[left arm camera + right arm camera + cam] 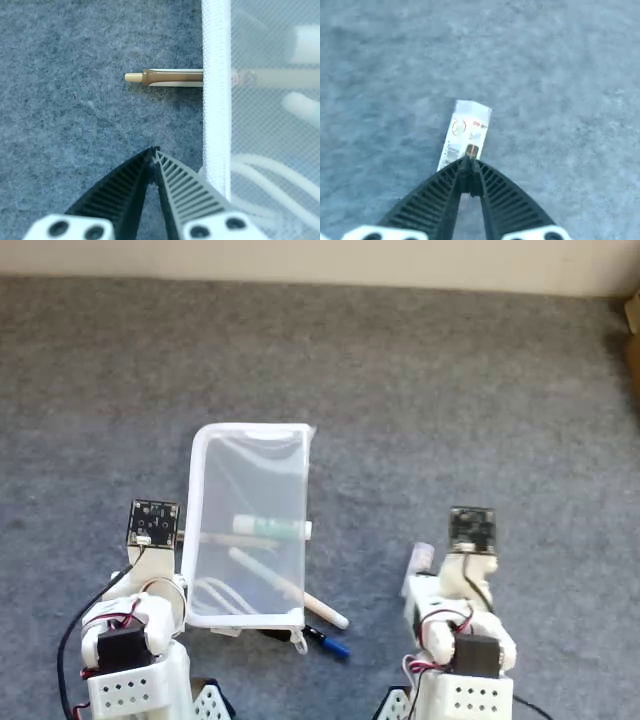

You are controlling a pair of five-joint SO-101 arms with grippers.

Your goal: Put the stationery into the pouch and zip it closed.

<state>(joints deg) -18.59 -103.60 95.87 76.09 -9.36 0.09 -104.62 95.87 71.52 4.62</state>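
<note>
Grey table (400, 370): bearing surface. Mesh pouch (250, 475): lay flat at centre, with a cream pen (322, 610) and a blue pen (335, 647) poking out at its 5 o'clock corner. Left gripper (153, 150): jaws closed, empty, beside the pouch's 9 o'clock edge. Right gripper (470, 172): jaws closed, empty, tips over a small packet (465, 132) lying well apart at the pouch's 4 o'clock. Step judged: loading, zip not yet drawn. The next move called for the right jaws to open around the packet. The left wrist view alone showed a brown-clipped pen (165, 77) crossing the pouch's edge.

pouch (250, 470) 1 | pens (325, 612) (333, 646) (165, 77) 3 | white-green stick (270, 528) 1 | packet (467, 130) 1 | pincers (154, 150) (469, 161) 2
</note>
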